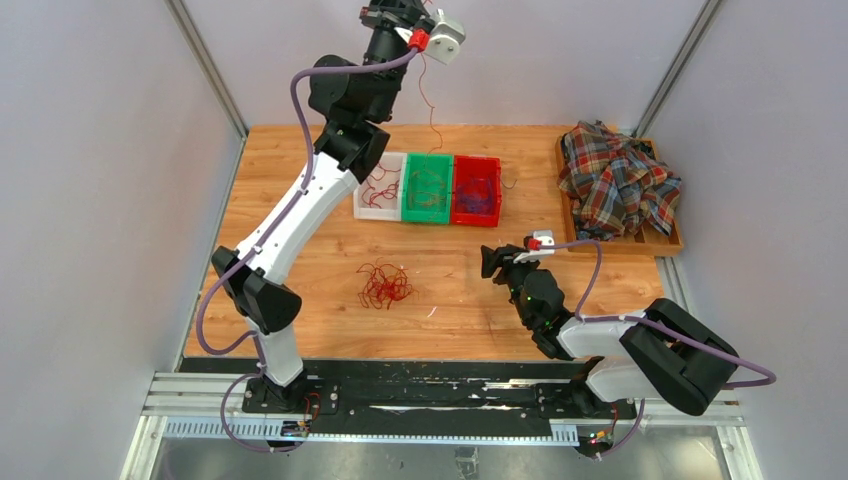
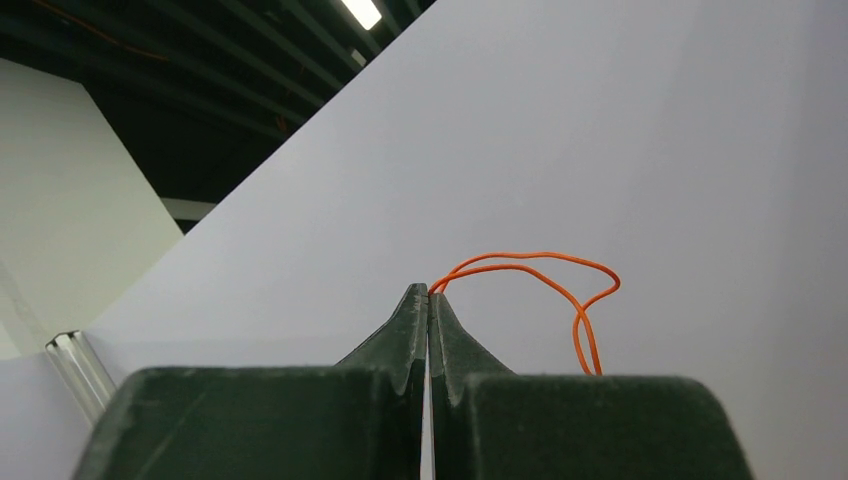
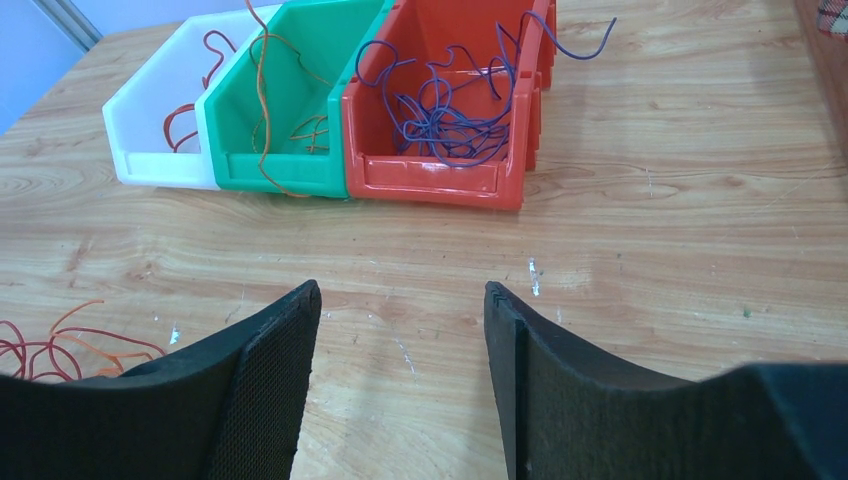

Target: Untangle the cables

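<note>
**Caption:** One thin orange cable [image 2: 540,262] is pinched in the raised left gripper [image 2: 428,292], and a tangled bunch of red and orange cables [image 1: 384,284] lies on the wooden table [image 1: 460,310].

**Detail:** The held cable's long axis runs near vertical. It hangs from the left gripper's closed jaws, high above the table's far edge, down to a free end in the air, and bends into a short loop at the tips. The bunch is roundish, with no clear long axis, and sits near the table's middle toward the near edge. By the far edge, a white plastic bin [image 3: 160,165] with red cables [image 3: 183,112], a green plastic bin and a red plastic bin [image 3: 430,180] with purple cables [image 3: 450,115] stand touching in a row. The right gripper [image 3: 400,290] hovers low, right of the bunch, facing the bins, its jaws wide apart and holding nothing. A plaid shirt [image 1: 615,180] lies on a wooden tray [image 1: 668,240] at the far right corner.
</note>
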{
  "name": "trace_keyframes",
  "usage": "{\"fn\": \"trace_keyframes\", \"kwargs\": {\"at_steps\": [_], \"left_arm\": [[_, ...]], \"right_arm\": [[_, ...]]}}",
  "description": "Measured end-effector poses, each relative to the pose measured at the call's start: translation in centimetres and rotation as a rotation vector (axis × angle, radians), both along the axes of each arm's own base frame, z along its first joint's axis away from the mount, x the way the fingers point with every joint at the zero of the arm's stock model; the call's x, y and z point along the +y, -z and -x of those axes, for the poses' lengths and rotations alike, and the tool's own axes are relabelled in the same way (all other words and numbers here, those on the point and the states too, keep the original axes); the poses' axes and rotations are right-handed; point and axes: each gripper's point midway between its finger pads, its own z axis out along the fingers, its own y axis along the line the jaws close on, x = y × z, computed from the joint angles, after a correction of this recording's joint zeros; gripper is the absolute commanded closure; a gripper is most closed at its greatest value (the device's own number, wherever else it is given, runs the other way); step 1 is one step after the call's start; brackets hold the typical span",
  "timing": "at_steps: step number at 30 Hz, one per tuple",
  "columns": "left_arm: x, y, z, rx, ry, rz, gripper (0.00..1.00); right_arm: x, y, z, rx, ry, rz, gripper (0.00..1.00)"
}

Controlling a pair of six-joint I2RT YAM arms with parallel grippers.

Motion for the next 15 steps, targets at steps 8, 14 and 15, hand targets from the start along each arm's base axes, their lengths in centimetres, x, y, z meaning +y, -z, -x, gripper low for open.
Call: {"fn": "trace_keyframes", "kwargs": {"at_steps": [8,14,15], "left_arm": [[1.3,-4.8,1.7,-0.102,0.006,0.071,0.99],[3.3,-9.8,6.4,-0.236,0.064,0.126,0.99],[3.5,-10.3,7.0,-0.252,0.074,0.132,0.99]], "right_arm": [[0.0,-0.1,0.0,-0.005,0.000,-0.005,0.40],[0.0,-0.1,0.0,-0.005,0.000,-0.004,0.41],[0.0,-0.1,0.0,-0.005,0.000,-0.004,0.41]]}}
